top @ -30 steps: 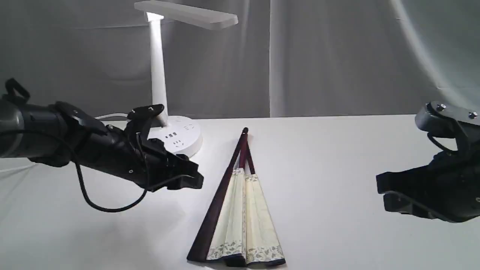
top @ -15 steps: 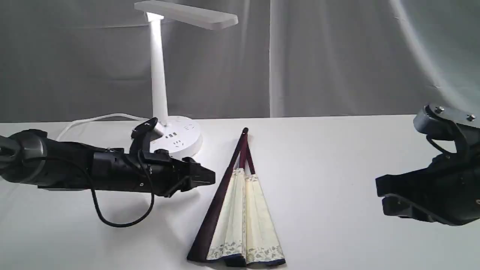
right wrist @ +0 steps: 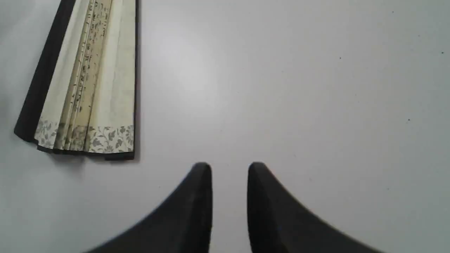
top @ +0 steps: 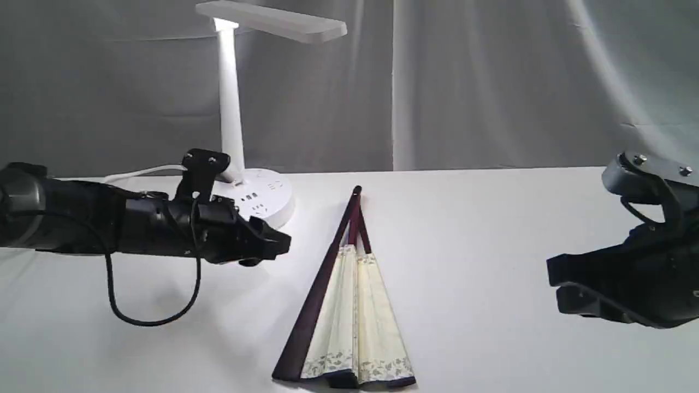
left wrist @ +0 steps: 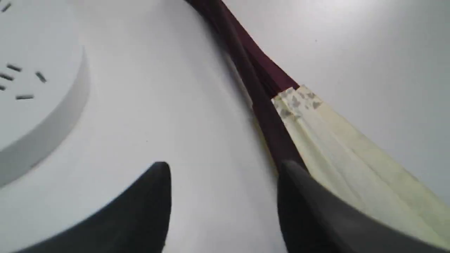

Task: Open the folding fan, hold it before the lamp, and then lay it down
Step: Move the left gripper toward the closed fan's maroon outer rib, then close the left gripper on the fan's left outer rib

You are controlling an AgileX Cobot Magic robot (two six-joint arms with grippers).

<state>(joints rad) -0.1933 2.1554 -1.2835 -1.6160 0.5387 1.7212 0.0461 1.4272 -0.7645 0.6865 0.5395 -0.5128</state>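
Over the desk's (top: 491, 229) left side, left gripper (top: 276, 246): drawn back from the folding fan (top: 355, 316), jaws wide, empty.
Right gripper (top: 552, 284): unmoved, jaws barely parted, empty.
Fan: untouched; opening still ahead.

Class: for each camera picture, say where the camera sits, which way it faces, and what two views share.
Exterior view: off the arms, facing across the table to the grey curtain; lamp, folding fan, left arm and right arm show.
Left wrist view: on the left arm, facing down past wide-open jaws at fan and lamp base.
Right wrist view: on the right arm, facing down past narrowly parted jaws at table and fan's wide end.
Shared: exterior and left wrist views both show the lamp base.
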